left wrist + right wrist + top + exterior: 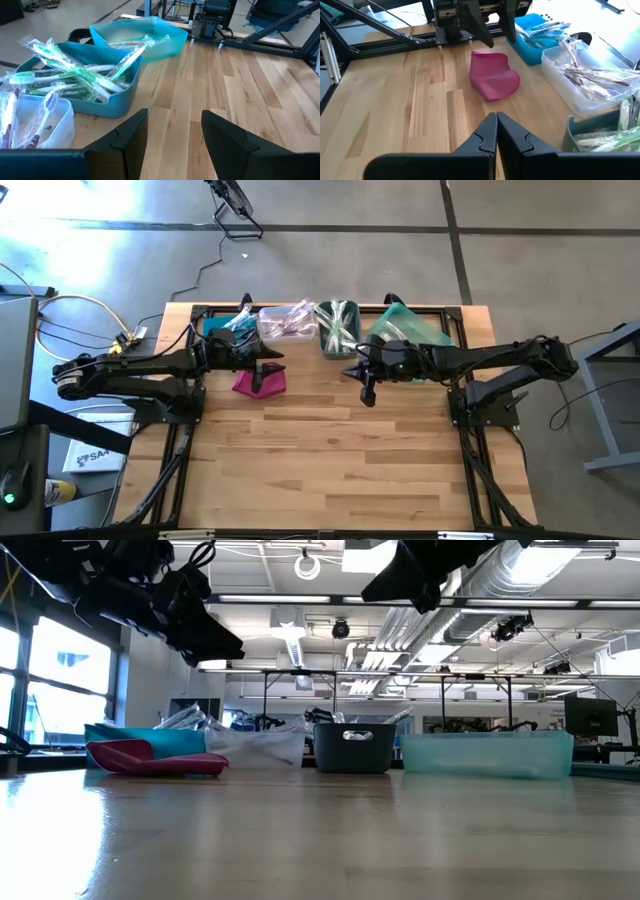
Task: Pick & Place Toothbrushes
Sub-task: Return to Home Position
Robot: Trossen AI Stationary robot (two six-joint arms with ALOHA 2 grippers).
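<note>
The toothbrushes lie in wrappers in the bins along the table's far edge. Green ones (80,75) fill the grey bin (337,328). Others (592,75) are in the clear bin (285,320) and in the blue bin (535,35). My left gripper (172,135) hangs open above the table near the magenta pouch (262,382), pointing toward the grey bin and the teal bin (140,37). My right gripper (496,131) is shut on nothing, in the air in front of the grey bin, pointing toward the pouch (492,75).
The four bins stand in a row along the far edge, blue, clear, grey, teal (487,753) from left to right. The magenta pouch lies on the wood in front of the blue and clear bins. Bare wood (340,470) stretches to the near edge.
</note>
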